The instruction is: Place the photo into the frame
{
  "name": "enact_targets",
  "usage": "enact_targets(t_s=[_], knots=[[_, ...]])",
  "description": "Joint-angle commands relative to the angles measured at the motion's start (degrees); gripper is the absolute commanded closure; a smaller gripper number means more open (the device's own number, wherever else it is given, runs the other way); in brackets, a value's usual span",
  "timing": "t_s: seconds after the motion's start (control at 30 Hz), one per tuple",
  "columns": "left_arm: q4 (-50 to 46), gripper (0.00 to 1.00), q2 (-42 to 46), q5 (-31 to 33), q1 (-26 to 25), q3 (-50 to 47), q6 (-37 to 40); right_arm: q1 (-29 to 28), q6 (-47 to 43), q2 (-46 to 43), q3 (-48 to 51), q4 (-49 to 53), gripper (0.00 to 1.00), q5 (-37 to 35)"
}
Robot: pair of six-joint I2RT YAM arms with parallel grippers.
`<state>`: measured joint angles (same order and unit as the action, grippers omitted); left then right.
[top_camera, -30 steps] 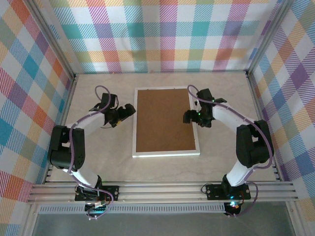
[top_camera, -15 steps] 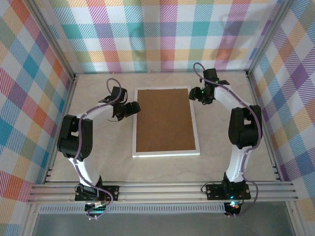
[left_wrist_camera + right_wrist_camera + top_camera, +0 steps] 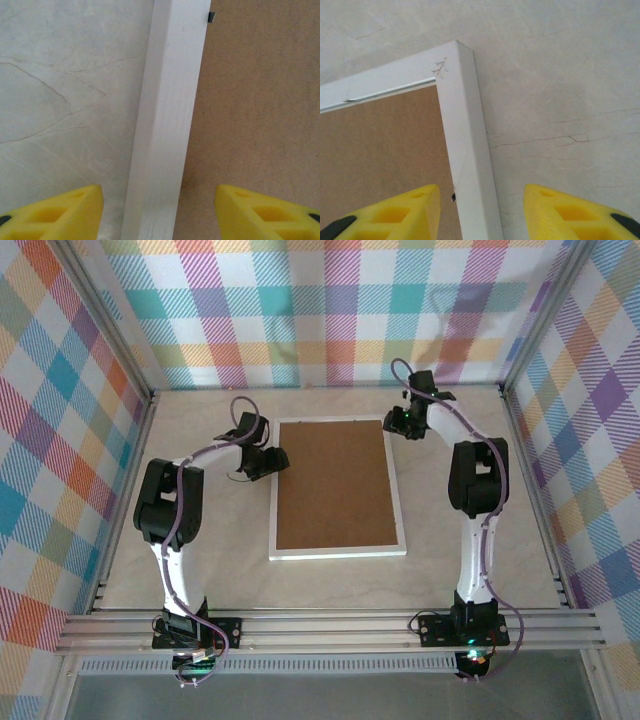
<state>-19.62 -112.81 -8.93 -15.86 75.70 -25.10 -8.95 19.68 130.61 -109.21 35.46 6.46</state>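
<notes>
The frame [image 3: 337, 553] lies flat on the table with a plain brown backing board [image 3: 334, 485] filling it. The photo is hidden. My left gripper [image 3: 272, 462] is at the frame's left rail, near the far end. In the left wrist view the white rail [image 3: 170, 125] runs between my left gripper's [image 3: 159, 200] yellow fingers, with a gap on each side. My right gripper [image 3: 398, 426] is at the far right corner. There the right rail [image 3: 465, 135] passes between my right gripper's [image 3: 482, 200] fingers, one over the board and one over the table. Both stand open.
The pale marbled tabletop [image 3: 210, 560] surrounds the frame. Checked walls [image 3: 330, 310] close the back and both sides, and a metal rail [image 3: 330, 625] runs along the near edge by the arm bases. A small black tab [image 3: 211, 17] sits at the board's edge.
The right arm has reached farther back along the frame. The left gripper moved onto the left rail, the right up to the far right corner. Both pairs of jaws have narrowed.
</notes>
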Motion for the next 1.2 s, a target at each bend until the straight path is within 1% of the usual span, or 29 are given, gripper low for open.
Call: enact_targets(t_s=[0.0, 0.1, 0.13, 0.2, 0.27, 0.33, 0.43, 0.47, 0.73, 1.03, 1.17], knots=[[-1.94, 0.44, -0.91, -0.32, -0.49, 1.89, 1.07, 0.07, 0.88, 1.58, -2.4, 2.67, 0.57, 1.01], [-1.95, 0.51, -1.2, -0.81, -0.75, 2.32, 1.04, 0.04, 0.78, 3.19, -4.36, 4.32, 0.61, 1.71], [-1.96, 0.52, -1.35, -0.91, -0.84, 2.5, 1.09, -0.13, 0.8, 3.64, -4.77, 4.75, 0.62, 1.81], [-1.99, 0.58, -1.68, -1.05, -1.08, 2.85, 1.08, -0.36, 0.79, 4.19, -5.11, 4.79, 0.63, 1.93], [-2.01, 0.59, -1.77, -1.27, -1.28, 2.88, 1.09, -0.54, 0.87, 4.46, -4.99, 4.86, 0.63, 1.76], [-2.0, 0.67, -1.78, -1.12, -1.54, 2.88, 1.18, -0.54, 1.05, 4.81, -4.79, 4.85, 0.63, 1.72], [-2.29, 0.69, -1.77, -1.07, -1.81, 3.11, 1.58, -0.54, 1.3, 5.27, -5.09, 4.7, 0.66, 2.65], [-2.36, 0.71, -1.83, -0.96, -1.84, 3.09, 1.72, -0.55, 1.39, 5.43, -5.14, 4.59, 0.66, 2.96], [-3.03, 0.73, -2.67, -0.66, -1.99, 3.56, 2.34, -0.63, 1.2, 5.59, -4.87, 5.71, 0.67, 2.23], [-4.2, 0.72, -3.75, -0.41, -1.98, 4.18, 3.24, -0.54, -0.12, 0.52, -3.58, 5.71, 0.65, -1.22], [-4.29, 0.72, -3.82, -0.58, -2.0, 4.29, 3.29, -0.5, -0.62, 0.23, -3.32, 5.91, 0.65, -1.69]])
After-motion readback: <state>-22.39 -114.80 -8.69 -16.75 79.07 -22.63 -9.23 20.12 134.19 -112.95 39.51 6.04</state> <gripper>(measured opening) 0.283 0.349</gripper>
